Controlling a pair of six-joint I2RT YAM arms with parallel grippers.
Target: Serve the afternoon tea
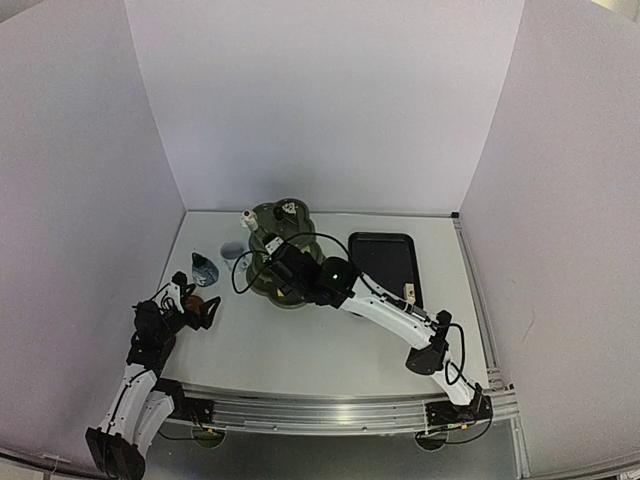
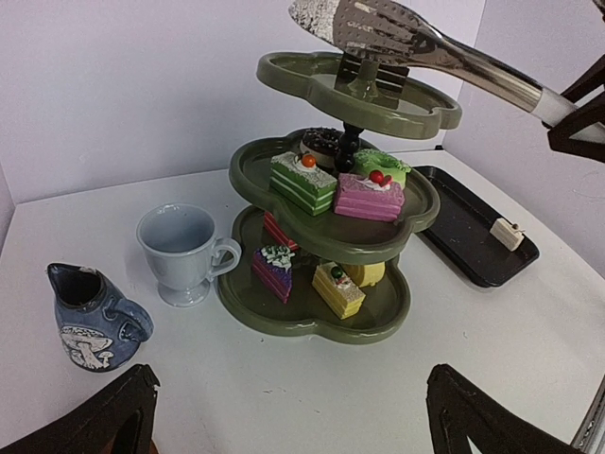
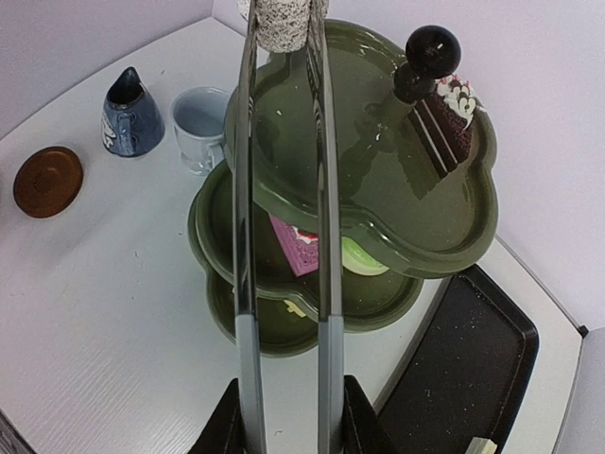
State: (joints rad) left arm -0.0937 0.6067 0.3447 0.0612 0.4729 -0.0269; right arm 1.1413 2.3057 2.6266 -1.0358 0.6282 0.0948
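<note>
white table [image 1: 300, 350] carried everything. dark green three-tier stand [image 2: 331, 236] stood near its middle, with the black tray [image 2: 473, 246] just beside it on the right. the right gripper [image 3: 288, 421] was closed on the handles of the metal tongs [image 3: 248, 236], and the tongs were pinched together on a speckled pale cake [image 3: 281, 24] held in the air above the top tier. the left gripper [image 2: 284, 416] sat low at the table's left, jaws wide apart and holding nothing.

left of the stand, a pale cup [image 2: 180, 251] stood almost touching the bottom tier, a small blue cup with a spout [image 2: 90, 317] further left, and one brown coaster [image 3: 47, 180] beyond that. a chocolate slice [image 3: 444, 123] lay on the top tier. green striped [image 2: 302, 180] and pink [image 2: 369, 197] cakes and a doughnut [image 2: 323, 142] filled the middle tier; purple [image 2: 274, 270] and yellow [image 2: 338, 288] slices sat on the bottom one. a small white piece [image 2: 508, 234] lay on the tray.
</note>
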